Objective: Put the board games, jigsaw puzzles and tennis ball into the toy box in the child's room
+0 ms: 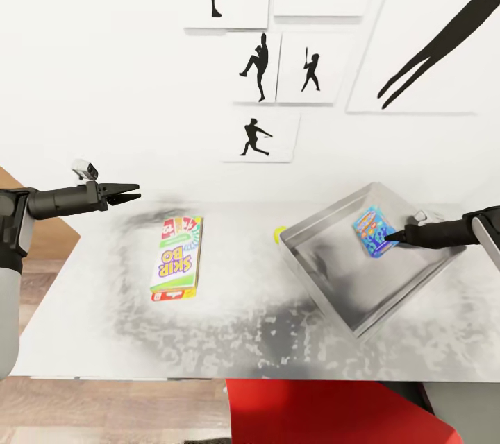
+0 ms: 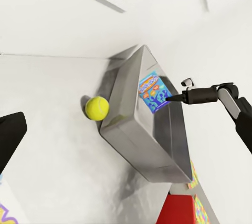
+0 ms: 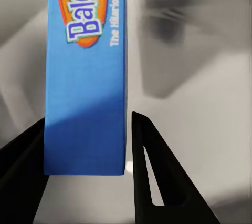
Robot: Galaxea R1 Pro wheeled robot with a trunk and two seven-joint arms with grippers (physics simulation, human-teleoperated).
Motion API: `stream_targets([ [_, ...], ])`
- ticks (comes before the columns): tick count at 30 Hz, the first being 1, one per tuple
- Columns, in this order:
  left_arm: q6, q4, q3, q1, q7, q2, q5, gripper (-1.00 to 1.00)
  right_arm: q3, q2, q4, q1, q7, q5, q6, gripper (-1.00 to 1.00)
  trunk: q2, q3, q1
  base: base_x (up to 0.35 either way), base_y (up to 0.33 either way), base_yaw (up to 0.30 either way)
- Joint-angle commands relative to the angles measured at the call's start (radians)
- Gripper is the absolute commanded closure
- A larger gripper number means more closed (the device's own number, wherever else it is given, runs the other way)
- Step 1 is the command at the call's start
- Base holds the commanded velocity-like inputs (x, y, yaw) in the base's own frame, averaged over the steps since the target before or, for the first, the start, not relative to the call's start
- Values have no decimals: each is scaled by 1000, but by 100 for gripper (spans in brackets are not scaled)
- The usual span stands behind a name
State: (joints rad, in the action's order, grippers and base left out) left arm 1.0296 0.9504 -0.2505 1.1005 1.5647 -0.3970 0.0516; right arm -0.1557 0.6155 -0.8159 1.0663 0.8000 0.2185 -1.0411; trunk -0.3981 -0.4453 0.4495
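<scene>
I have the blue board game (image 1: 373, 231) between the fingers of my right gripper (image 1: 389, 236), held over the inside of the toy box (image 1: 326, 277). In the right wrist view the box edge sits between the two fingers (image 3: 152, 171); on one side there seems a thin gap, so I cannot tell if the grip is firm or just released. I judge this game is nearly delivered but not yet lying on the bottom.

What is left: the white Skip-Bo game (image 1: 177, 258) lies flat on the table (image 1: 278, 340), well apart from the bin, and the tennis ball (image 1: 279, 234) rests just beside the bin's outer wall.

My left gripper (image 1: 130, 192) hangs open and empty above the table.

The left wrist view shows the ball (image 2: 97, 108) whole, and some colourful flat squares (image 2: 199, 208) past the bin's far end, probably the puzzles
</scene>
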Motion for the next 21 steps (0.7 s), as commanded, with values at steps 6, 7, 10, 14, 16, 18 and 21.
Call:
stream_targets([
  [6,10,1,-1,1,6,0,5,-100,-4,1,0,1,-23,9,-6,100,-2,-4,1,0,0,0],
  [7,10,1,-1,1,6,0,6,-100,-4,0,0,1,-26,9,-6,100,-2,-4,1,0,0,0],
  [10,10,0,-1,1,6,0,6,-100,-4,-4,1,1,-48,9,-6,100,-2,-5,1,0,0,0],
  [14,-6,-22,-3,-22,-15,17,14,-100,9,-27,18,0,-44,20,-6,100,-2,-5,1,0,0,0],
  [16,-6,-22,-3,-24,-14,17,14,-100,8,-36,18,0,-44,20,-6,100,-2,-5,1,0,0,0],
  [18,-6,-22,-3,-24,-14,17,14,-100,7,-36,17,0,-45,18,-6,100,-2,-5,1,0,0,0],
  [21,-6,-24,-2,-32,-31,15,15,-100,23,-49,34,0,-44,19,-5,100,-2,-5,1,0,0,0],
])
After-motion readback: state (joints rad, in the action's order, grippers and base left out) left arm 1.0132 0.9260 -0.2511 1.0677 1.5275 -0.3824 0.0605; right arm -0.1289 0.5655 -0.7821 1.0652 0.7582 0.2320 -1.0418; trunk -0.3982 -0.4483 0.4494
